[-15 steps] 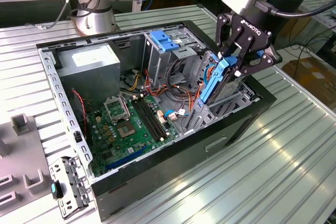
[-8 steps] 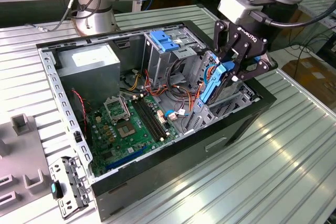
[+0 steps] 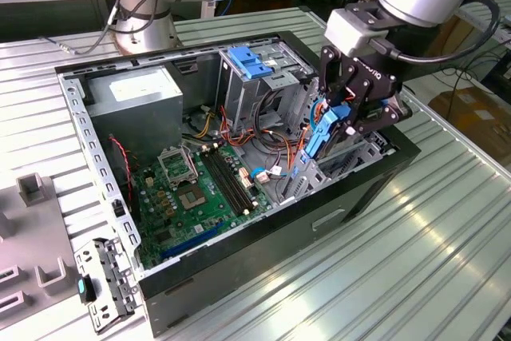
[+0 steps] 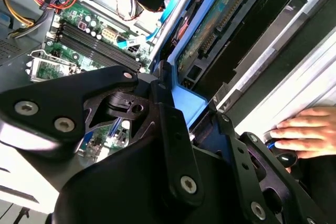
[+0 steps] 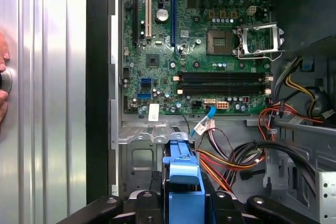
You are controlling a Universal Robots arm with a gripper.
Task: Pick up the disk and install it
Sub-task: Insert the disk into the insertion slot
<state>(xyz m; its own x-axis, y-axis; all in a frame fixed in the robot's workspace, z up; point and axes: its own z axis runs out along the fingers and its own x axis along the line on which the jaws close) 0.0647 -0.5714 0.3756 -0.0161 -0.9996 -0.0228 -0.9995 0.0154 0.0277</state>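
Setting: an open computer case lies on its side on a ribbed metal surface, with its inside facing up.
End effector: the black end effector hangs over the end of the case at the exterior view's right. It is closed narrowly on the disk, one finger on each side of the blue frame. In the first wrist view the end effector has the blue frame between its links.
Disk: the disk is off the surface, held on edge and tilted. Its lower end is down among the metal framing of the drive bay. I cannot tell whether it touches the bay. The blue frame faces the camera in the first wrist view, and in the second wrist view it runs away from the fingers.
Motherboard: the green motherboard lies flat on the case floor, near the disk but apart from it.
Cables: red, orange and black cables run just beside the disk.
Power-supply box: the grey power-supply box sits in the far corner, well apart from the end effector.
Latch plate: a blue latch plate lies on top of the rear drive cage.
Hand: a person's hand rests on the surface outside the case wall.
Fixture: a grey fixture stands on the surface at the exterior view's left.
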